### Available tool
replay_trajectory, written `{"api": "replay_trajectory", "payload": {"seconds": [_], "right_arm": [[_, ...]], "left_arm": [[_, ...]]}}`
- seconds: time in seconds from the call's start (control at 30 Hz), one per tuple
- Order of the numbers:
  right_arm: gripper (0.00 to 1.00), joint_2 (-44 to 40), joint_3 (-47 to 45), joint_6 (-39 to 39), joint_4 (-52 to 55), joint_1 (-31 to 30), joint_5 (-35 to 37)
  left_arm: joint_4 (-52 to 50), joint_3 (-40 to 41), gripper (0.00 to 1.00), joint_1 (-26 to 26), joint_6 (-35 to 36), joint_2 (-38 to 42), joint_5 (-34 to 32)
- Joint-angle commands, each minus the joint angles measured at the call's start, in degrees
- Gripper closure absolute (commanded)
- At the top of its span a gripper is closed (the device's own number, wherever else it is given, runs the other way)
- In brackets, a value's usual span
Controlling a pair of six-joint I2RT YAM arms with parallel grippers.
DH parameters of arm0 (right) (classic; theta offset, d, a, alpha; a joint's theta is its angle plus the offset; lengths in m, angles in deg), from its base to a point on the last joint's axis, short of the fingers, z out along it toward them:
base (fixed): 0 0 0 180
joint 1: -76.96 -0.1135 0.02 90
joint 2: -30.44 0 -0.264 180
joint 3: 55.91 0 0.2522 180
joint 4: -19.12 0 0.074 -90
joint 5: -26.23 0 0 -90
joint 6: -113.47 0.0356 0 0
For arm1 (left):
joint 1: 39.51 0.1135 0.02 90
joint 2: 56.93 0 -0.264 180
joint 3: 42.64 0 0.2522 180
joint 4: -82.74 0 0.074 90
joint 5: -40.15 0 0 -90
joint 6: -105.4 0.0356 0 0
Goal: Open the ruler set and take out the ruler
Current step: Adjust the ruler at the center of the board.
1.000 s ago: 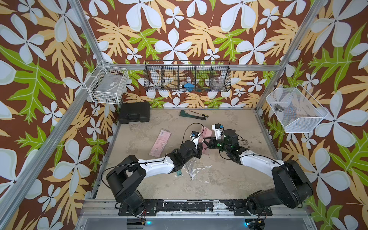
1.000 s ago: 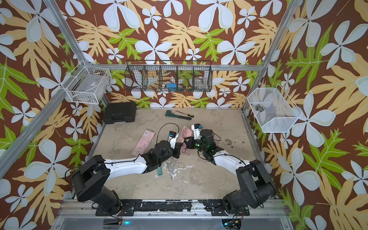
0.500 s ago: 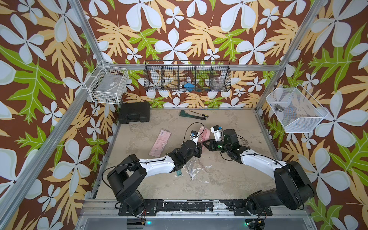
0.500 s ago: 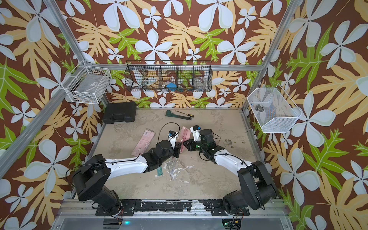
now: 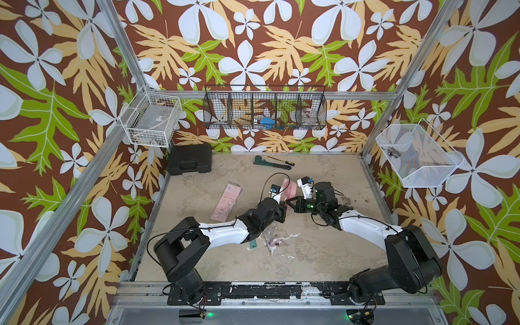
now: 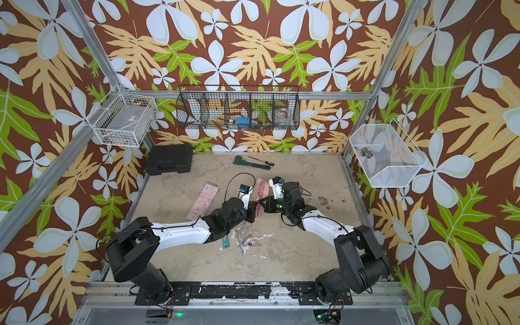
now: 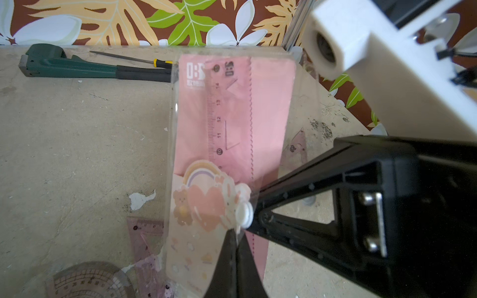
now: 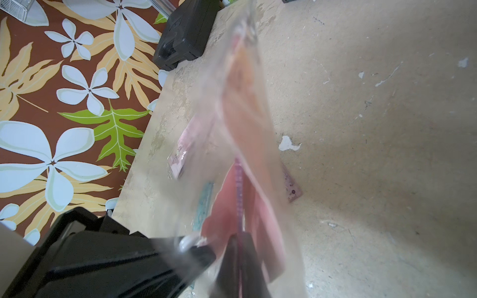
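The left gripper (image 7: 233, 233) is clamped shut on the lower edge of the ruler set (image 7: 192, 134), a clear pouch with a pink card. It holds the set off the table (image 5: 323, 259), near the centre of both top views. The right gripper (image 7: 256, 216) reaches in from the right of the left wrist view. Its jaws are nearly together, pinching the wavy edge of the ruler (image 7: 232, 116) beside the white snap (image 7: 244, 214). The ruler's length shows through the pouch. A protractor (image 7: 87, 281) and set square (image 7: 147, 232) lie at lower left, and a wrench (image 7: 77, 67) at upper left.
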Motion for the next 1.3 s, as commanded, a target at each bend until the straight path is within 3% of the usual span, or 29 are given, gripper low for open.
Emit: {"api": "replay_trajectory", "payload": {"seconds": [0.0, 0.3, 0.57, 0.77, 1.03, 1.17, 1.27], "right_arm": [[0.72, -0.3, 0.2, -0.8, 0.6, 0.1, -0.4], [0.54, -9.0, -3.8, -4.2, -1.3, 1.0, -2.2], [0.54, -19.5, -8.3, -4.4, -2.7, 2.7, -4.6], [0.55, -20.8, -16.5, -2.3, -1.9, 1.7, -7.6], [0.57, -17.3, -17.7, -6.4, 7.4, -12.4, 13.2], [0.56, -9.7, -11.7, -9.4, 14.1, -17.8, 24.4], [0.54, -4.1, -7.2, -10.6, 16.6, -19.9, 28.0]], "left_arm": [[-0.9, -0.6, 1.0, 0.1, 0.1, -0.3, 0.3], [-3.0, -1.8, 1.0, 0.4, 0.0, -0.8, 0.3], [-4.1, -2.3, 1.0, 1.3, -0.3, -1.2, 1.4], [-4.9, -1.9, 1.0, 2.6, 0.0, 0.1, 1.2], [-6.8, 0.0, 1.0, 4.7, 0.1, 2.6, -2.2], [-7.4, 1.4, 1.0, 6.2, -0.9, 4.1, -2.9], [-7.9, 2.1, 1.0, 6.4, -1.1, 4.9, -3.6]]}}
